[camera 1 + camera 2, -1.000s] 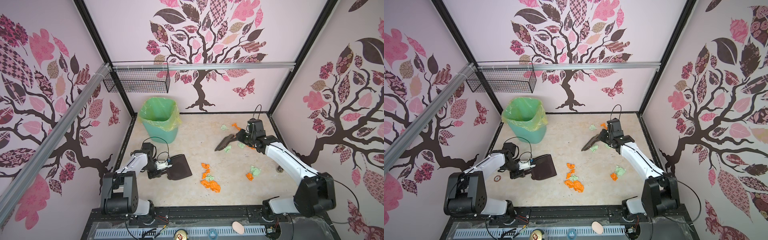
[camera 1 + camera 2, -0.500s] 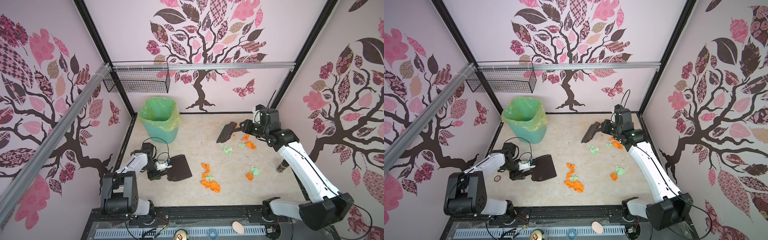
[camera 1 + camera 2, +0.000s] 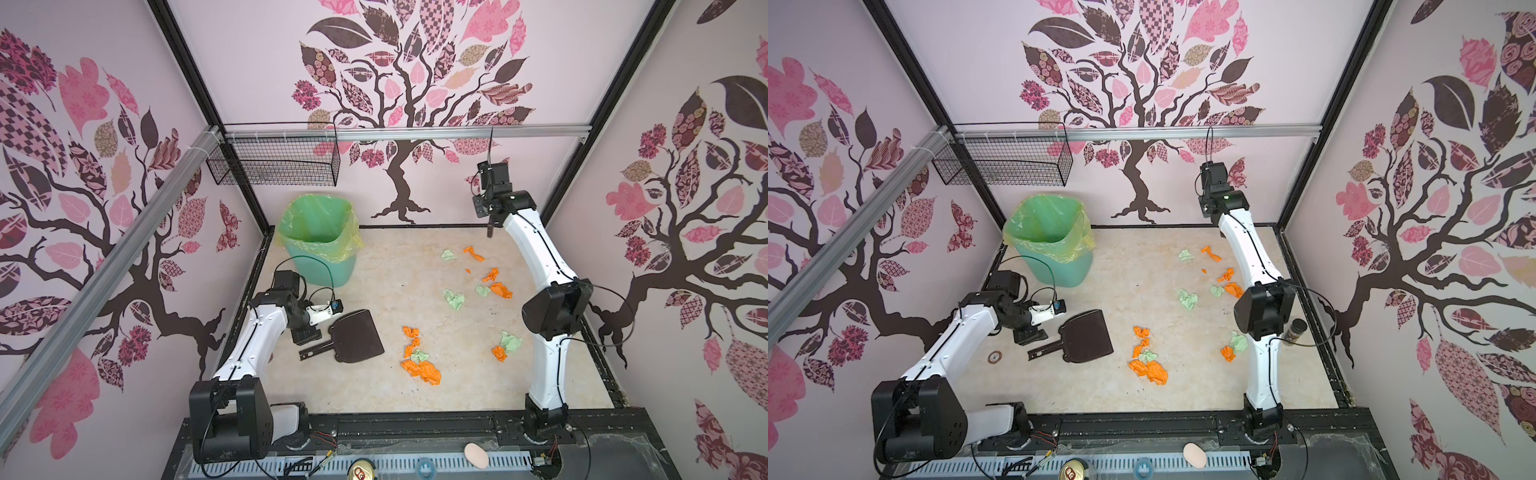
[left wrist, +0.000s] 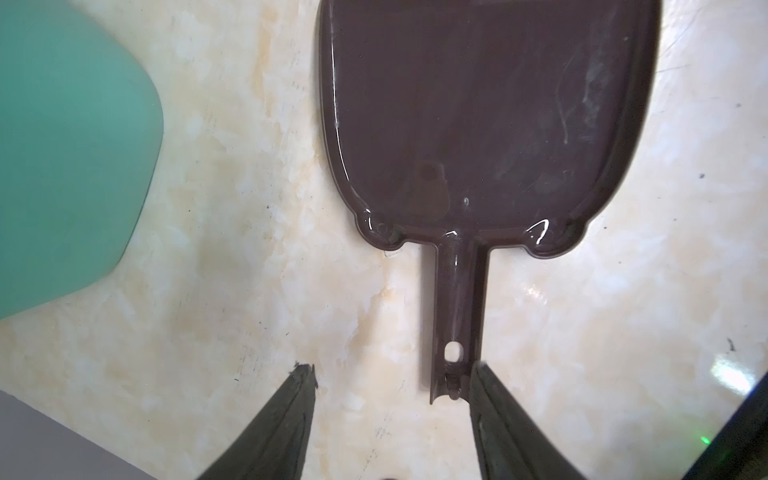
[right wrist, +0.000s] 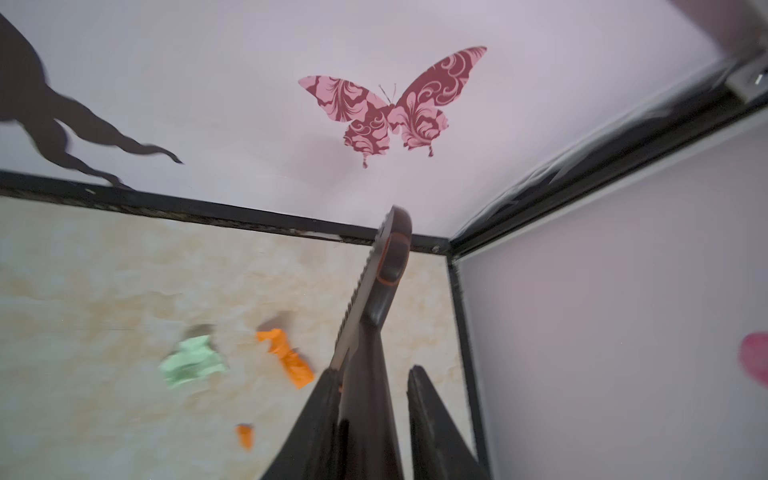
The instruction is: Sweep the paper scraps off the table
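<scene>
Paper scraps (image 3: 424,370) litter the worktop (image 3: 395,257).
Left jaws spread above dustpan (image 3: 357,336) handle's tip; right jaws clamp, seemingly, a brush (image 5: 368,332).

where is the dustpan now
In both top views the dustpan lies flat on the left, in front of the bin, its handle by the left end effector.

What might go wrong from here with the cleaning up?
The left end effector is open and the handle of the dustpan lies on the table below the raised fingers; closing here would not grip it.
The right end effector holds the brush high near the back wall; a swing may strike it.
The paper scraps lie in several clumps on the table; one sweep may scatter them.
</scene>
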Tool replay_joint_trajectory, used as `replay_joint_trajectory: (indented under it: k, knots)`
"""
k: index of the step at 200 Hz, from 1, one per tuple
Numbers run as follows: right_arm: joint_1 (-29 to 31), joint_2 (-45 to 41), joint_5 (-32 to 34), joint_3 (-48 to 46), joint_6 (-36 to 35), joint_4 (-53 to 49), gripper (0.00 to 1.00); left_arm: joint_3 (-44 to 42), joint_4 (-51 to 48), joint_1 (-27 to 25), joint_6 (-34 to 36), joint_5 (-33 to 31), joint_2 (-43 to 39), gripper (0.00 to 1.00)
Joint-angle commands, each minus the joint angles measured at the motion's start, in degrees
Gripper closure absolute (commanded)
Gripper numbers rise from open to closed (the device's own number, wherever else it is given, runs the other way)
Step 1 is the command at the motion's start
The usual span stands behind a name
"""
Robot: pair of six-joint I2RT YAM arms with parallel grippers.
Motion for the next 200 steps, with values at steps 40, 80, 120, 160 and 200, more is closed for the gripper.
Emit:
replay_joint_trajectory:
  k: [40, 80, 120, 160, 200]
  knots:
    - [2.6, 8.0, 0.4, 0.8, -26.8, 15.5, 1.00, -1.8, -0.7, 0.0, -0.6, 1.0, -0.3, 0.39]
    - [3.2, 9.2, -4.0, 0.2, -26.5, 10.4, 1.00, -2.3, 0.0, 0.0, -0.6, 1.3, 0.8, 0.40]
    - [4.1, 7.9, -10.7, -3.5, -30.6, 5.6, 1.00, -2.4, 0.4, 0.0, -0.8, 1.7, 1.7, 0.40]
    - [5.2, 4.9, -10.9, -15.6, -37.2, 11.1, 1.00, -2.8, 0.4, 0.0, -1.0, 2.2, 2.1, 0.41]
    - [8.5, -3.3, -17.1, -28.0, -41.2, 13.7, 1.00, -3.2, 0.8, 0.0, -1.1, 2.0, 2.4, 0.41]
